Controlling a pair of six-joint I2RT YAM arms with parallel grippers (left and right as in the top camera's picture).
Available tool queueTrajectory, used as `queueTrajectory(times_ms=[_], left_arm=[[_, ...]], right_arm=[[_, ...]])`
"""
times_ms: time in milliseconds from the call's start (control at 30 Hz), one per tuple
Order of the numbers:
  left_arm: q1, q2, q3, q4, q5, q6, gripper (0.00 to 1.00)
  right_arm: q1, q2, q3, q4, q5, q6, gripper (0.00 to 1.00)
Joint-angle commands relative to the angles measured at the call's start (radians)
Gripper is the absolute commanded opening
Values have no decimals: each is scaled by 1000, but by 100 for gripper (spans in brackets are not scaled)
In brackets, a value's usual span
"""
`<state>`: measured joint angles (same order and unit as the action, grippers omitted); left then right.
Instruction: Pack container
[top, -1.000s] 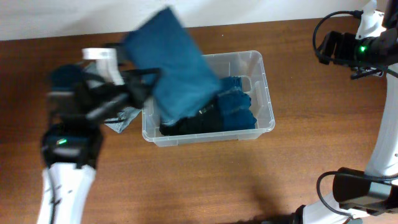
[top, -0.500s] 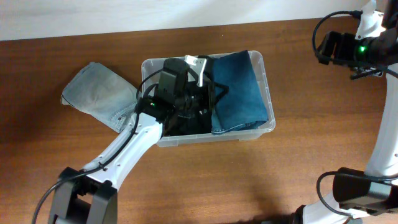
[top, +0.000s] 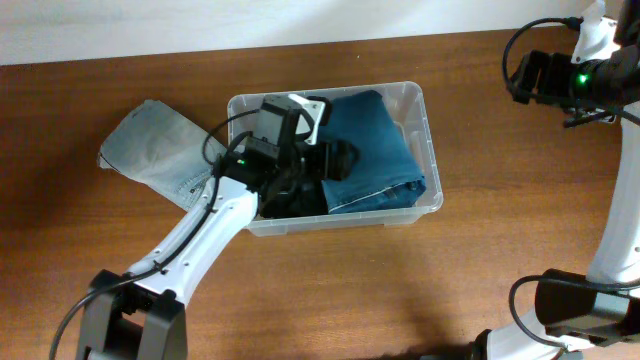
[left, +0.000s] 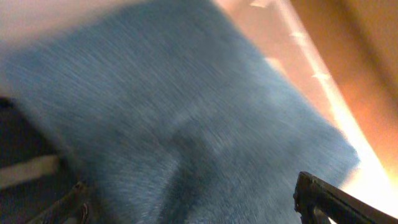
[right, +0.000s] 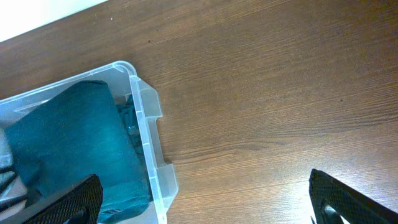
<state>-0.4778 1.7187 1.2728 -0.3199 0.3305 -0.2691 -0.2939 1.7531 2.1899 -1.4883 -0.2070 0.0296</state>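
blue garment (top: 375, 140) lies in the container (top: 350, 220), left gripper (left: 196, 202) and right gripper (right: 208, 199) both spread and empty; grey garment (top: 155, 150) probably goes next.

Brown wood-grain table (top: 400, 290), grain running left to right, ending at a white strip along the far edge. Directly on it, about mid-table and somewhat toward the far side, the clear container (top: 432, 190), base flat on the wood, long sides lying left to right. Just left of that, a pale grey-blue denim garment (top: 150, 150), spread flat and slightly rumpled, angled toward the container's near-left corner. Cannot tell whether touching the wall there.
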Motion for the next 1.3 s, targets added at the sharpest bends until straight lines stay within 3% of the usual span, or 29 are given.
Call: queueTrajectory(times_ms=[0, 400, 500, 533, 567, 700, 767, 833, 867, 1033, 1267], left_arm=[[47, -18, 34, -19, -182, 112, 99], [33, -35, 203, -12, -171, 240, 98], [39, -20, 203, -60, -188, 229, 38], [44, -12, 203, -83, -216, 197, 24], [50, -4, 203, -101, -237, 170, 19], [76, 34, 203, -153, -229, 89, 18], [87, 54, 203, -168, -156, 67, 21], [86, 74, 203, -169, -75, 67, 47], [86, 84, 203, -169, -45, 66, 52], [86, 134, 203, -193, 84, -76, 59], [86, 166, 202, -277, 129, -266, 62]], right_arm=[[-1, -12, 8, 4, -2, 5, 99], [-1, -12, 8, 8, -1, 5, 99], [-1, -12, 8, 8, -1, 1, 99], [-1, -12, 8, 8, -2, 2, 98], [-1, -12, 8, 8, -2, 2, 99], [-1, -12, 8, 8, -2, 2, 98], [-1, -12, 8, 8, -2, 2, 99], [-1, -12, 8, 8, -2, 2, 99], [-1, -12, 8, 8, -1, 1, 99], [-1, -12, 8, 8, 3, 0, 99], [-1, -10, 8, 8, 3, 0, 98]])
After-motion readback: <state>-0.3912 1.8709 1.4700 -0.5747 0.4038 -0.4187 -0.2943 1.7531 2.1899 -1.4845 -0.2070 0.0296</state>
